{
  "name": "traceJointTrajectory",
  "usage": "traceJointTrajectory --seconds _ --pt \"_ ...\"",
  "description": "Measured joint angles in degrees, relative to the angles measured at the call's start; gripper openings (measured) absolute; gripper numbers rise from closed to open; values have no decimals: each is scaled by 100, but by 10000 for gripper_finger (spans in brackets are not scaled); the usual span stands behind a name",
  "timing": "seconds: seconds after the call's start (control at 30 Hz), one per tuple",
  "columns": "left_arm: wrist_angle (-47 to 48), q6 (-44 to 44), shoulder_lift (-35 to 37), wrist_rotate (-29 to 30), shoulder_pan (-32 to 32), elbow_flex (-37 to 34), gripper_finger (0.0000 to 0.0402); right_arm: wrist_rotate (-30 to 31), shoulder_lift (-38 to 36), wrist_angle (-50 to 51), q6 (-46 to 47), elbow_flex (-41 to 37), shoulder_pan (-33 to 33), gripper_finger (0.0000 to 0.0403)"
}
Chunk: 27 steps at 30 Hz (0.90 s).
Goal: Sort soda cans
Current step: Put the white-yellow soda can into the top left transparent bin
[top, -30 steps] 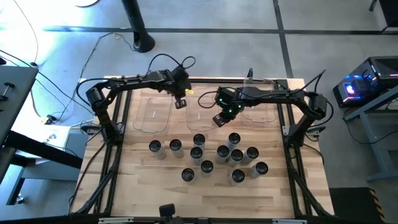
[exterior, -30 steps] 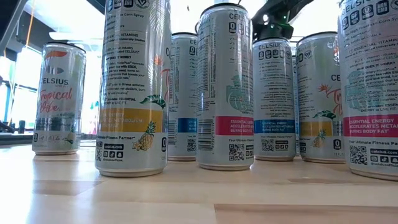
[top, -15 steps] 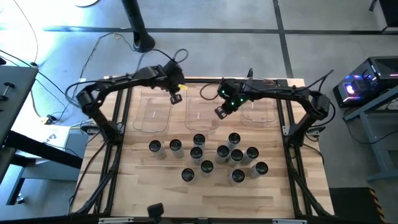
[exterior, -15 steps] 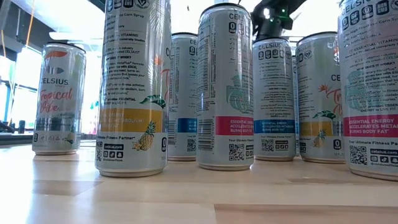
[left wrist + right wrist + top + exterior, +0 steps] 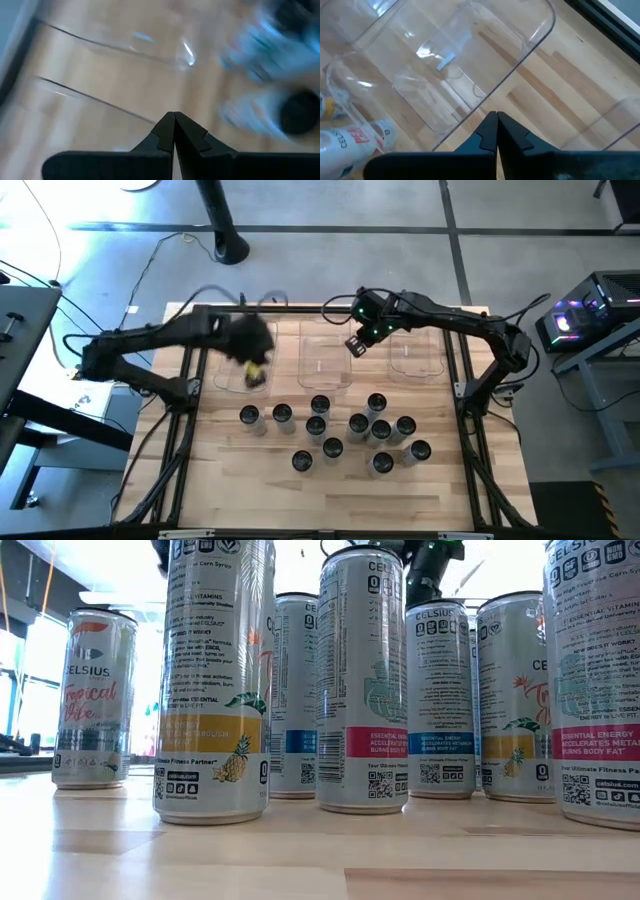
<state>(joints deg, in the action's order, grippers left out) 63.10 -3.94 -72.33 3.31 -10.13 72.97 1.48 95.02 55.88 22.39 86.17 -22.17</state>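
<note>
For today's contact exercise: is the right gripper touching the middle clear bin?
Apart. In the right wrist view the shut right gripper hangs above the middle clear bin, with bare wood showing past its tips and nothing against them.

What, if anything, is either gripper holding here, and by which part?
Nothing is held. The left gripper and right gripper both show fingers shut together with nothing between them, above the clear bins. All soda cans stand untouched on the table.

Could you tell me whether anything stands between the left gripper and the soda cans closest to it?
Nothing visible does. The left gripper, shut and empty, hangs over the near edge of the leftmost clear bin, and only bare table separates it from the two leftmost soda cans standing just beyond.
</note>
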Motion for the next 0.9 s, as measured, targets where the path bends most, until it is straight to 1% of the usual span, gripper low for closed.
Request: traceJointTrajectory --seconds 0.1,0.17,0.2,0.33,0.4,0.47,0.57,0.63,0.7,0.8,0.9 --pt "499 -572 316 499 664 -2 0 -6 0 -22 -134 19 2 0" --pt "624 -1076 564 842 894 -2 1 -21 0 -80 -268 22 2 0" --pt "647 -1330 697 919 958 -2 1 -43 0 -106 -361 22 2 0" --pt "642 -2134 1202 933 963 -2 1 -277 0 -476 -1009 22 2 0" --pt "680 -2195 1357 919 935 -2 3 -528 0 -737 -1332 22 4 0" --pt "781 -2195 1413 720 939 0 14 -887 -9 -1024 -1378 22 7 0" --pt "966 -2108 1365 164 1008 -2 50 -1563 -103 -1441 -1357 22 39 0" --pt "1055 -1967 1303 -79 1158 -1 84 -1950 -244 -1702 -1378 23 105 0" --pt "1156 -1695 1280 -248 1321 -2 122 -2178 -385 -1966 -1376 24 236 0" --pt "1251 -1319 1285 -413 1551 -2 178 -2107 -553 -2304 -1159 28 483 0" --pt "1261 -913 1284 -418 1686 -2 229 -1793 -627 -2585 -869 28 755 0"
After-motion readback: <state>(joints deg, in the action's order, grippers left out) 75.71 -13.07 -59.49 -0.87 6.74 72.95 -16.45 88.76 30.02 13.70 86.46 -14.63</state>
